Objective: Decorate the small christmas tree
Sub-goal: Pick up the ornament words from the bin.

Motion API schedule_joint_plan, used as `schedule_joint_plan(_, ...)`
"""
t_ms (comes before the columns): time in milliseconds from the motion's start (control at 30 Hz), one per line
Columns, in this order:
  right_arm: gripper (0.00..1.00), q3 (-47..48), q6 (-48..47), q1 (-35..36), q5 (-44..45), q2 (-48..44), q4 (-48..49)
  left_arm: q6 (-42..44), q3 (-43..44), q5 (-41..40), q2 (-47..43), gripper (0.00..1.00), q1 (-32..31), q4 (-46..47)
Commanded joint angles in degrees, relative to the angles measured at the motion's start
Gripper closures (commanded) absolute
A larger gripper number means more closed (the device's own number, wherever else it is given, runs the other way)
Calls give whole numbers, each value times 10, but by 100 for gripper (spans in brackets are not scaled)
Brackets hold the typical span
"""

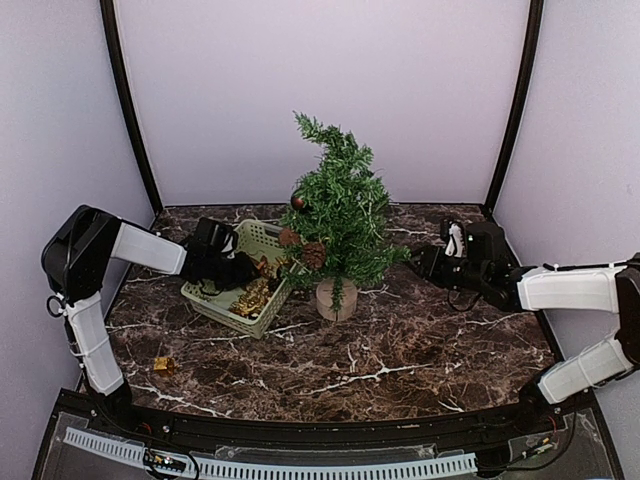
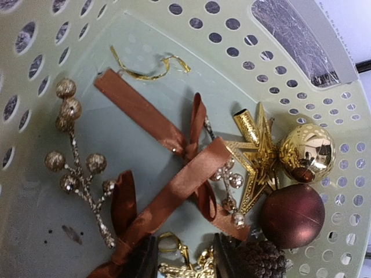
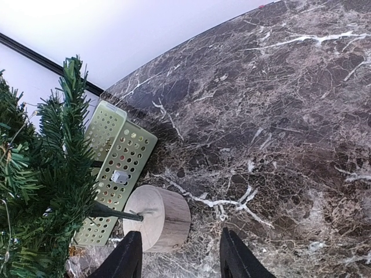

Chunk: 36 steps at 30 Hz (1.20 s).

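The small christmas tree (image 1: 340, 215) stands mid-table on its round wooden base (image 1: 335, 298), with a dark red ball (image 1: 298, 202) and two pine cones (image 1: 313, 254) hanging on its left side. My left gripper (image 1: 248, 270) reaches into the pale green basket (image 1: 228, 312). In the left wrist view its gripper (image 2: 184, 263) is shut on a gold ornament (image 2: 185, 267) with a hook, which fills the gap between the fingers. My right gripper (image 1: 415, 262) hovers right of the tree. In the right wrist view it (image 3: 179, 258) is open and empty, well to the right of the base (image 3: 165, 217).
The basket (image 2: 232, 35) also holds a brown ribbon (image 2: 174, 191), a gold star (image 2: 255, 162), a gold ball (image 2: 307, 152), a dark red ball (image 2: 291, 215), a pine cone (image 2: 261, 259) and a beaded sprig (image 2: 78, 174). A small gold ornament (image 1: 163, 365) lies on the table at front left.
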Motion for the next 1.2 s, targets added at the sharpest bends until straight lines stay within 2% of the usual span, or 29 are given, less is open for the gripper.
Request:
schedule_joint_plan(0, 54, 2, -8, -4, 9, -12, 9, 1, 16, -2, 18, 63, -1, -19)
schedule_joint_plan(100, 54, -1, -9, -5, 14, -14, 7, -1, 21, 0, 26, 63, -4, -20)
schedule_joint_plan(200, 54, -2, -12, -5, 20, -18, 3, -4, 20, 6, 32, 70, -8, -18)
schedule_joint_plan(300, 54, -4, -14, -6, 21, -21, 1, -5, 20, 11, 29, 71, -15, -26)
schedule_joint_plan(467, 53, -6, -16, -6, 22, -27, 0, 5, 4, -12, 13, 62, -30, -45)
schedule_joint_plan(733, 53, -5, -19, -7, 23, -31, -3, 23, -23, -39, -30, 61, -39, -69)
schedule_joint_plan(900, 53, -6, -18, -7, 22, -33, -3, 40, -43, -72, -62, 52, -44, -73)
schedule_joint_plan(1167, 53, -5, -18, -7, 21, -38, -6, 55, -36, -79, -60, 45, -50, -107)
